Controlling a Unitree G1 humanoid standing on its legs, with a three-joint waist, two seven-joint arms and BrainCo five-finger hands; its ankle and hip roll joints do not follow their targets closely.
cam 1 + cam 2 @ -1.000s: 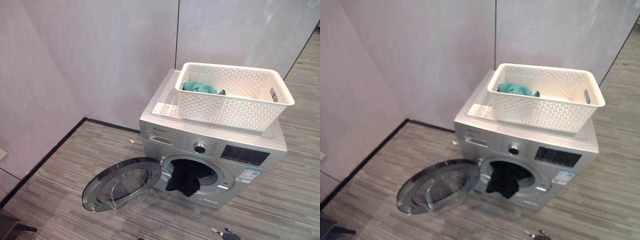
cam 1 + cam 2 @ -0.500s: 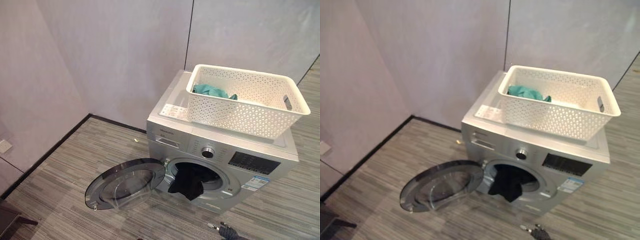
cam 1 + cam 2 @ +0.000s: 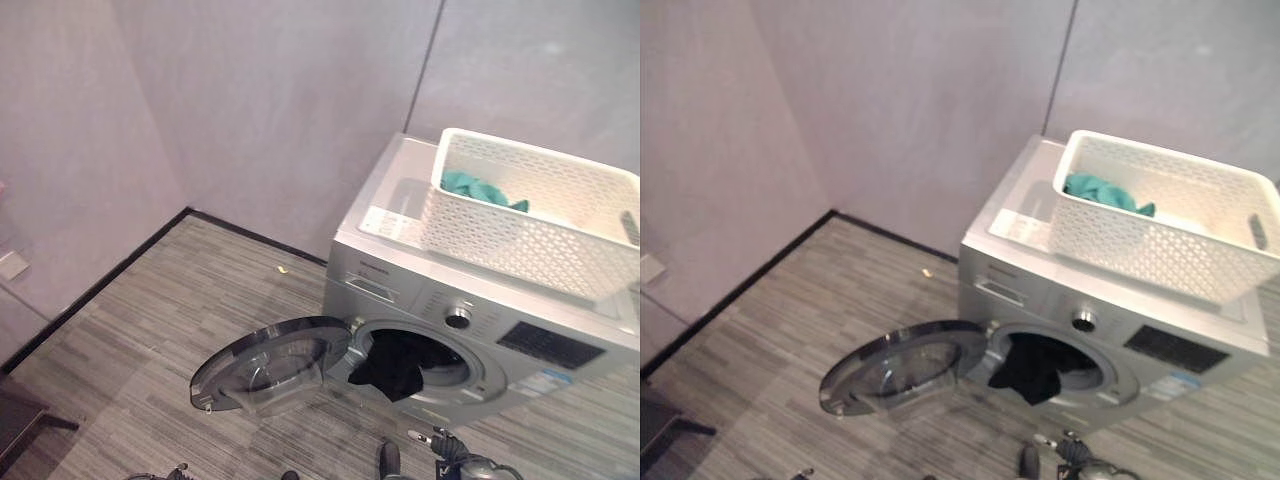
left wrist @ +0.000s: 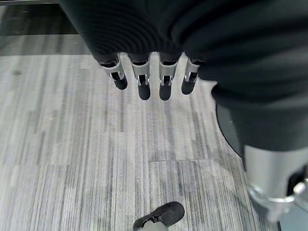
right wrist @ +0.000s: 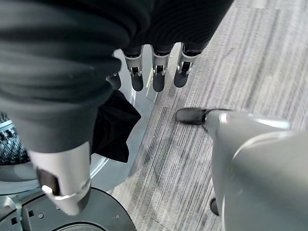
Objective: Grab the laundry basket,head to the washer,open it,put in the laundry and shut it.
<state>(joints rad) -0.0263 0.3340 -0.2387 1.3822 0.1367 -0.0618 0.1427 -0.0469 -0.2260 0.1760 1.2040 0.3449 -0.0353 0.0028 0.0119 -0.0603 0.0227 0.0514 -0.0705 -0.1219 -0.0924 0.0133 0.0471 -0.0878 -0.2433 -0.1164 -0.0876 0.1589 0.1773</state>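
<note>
Fingers (image 4: 144, 84) of left hand (image 4: 139, 29) straight and relaxed, empty, above grey plank floor (image 4: 72, 159). Right hand (image 5: 144, 29) likewise loose, fingers (image 5: 156, 74) straight, holding nothing, low in front of the washer. Black garment (image 3: 395, 368) draped over the drum's lip. Silver washer (image 3: 440, 300) beside the wall, white laundry basket (image 3: 530, 240) resting on top, teal cloth (image 3: 480, 188) inside.

My left hand (image 4: 144, 72): dark ribbed cover, silver fingers, dark tips. My right hand (image 5: 154, 67): same cover, silver fingers, dark tips.
</note>
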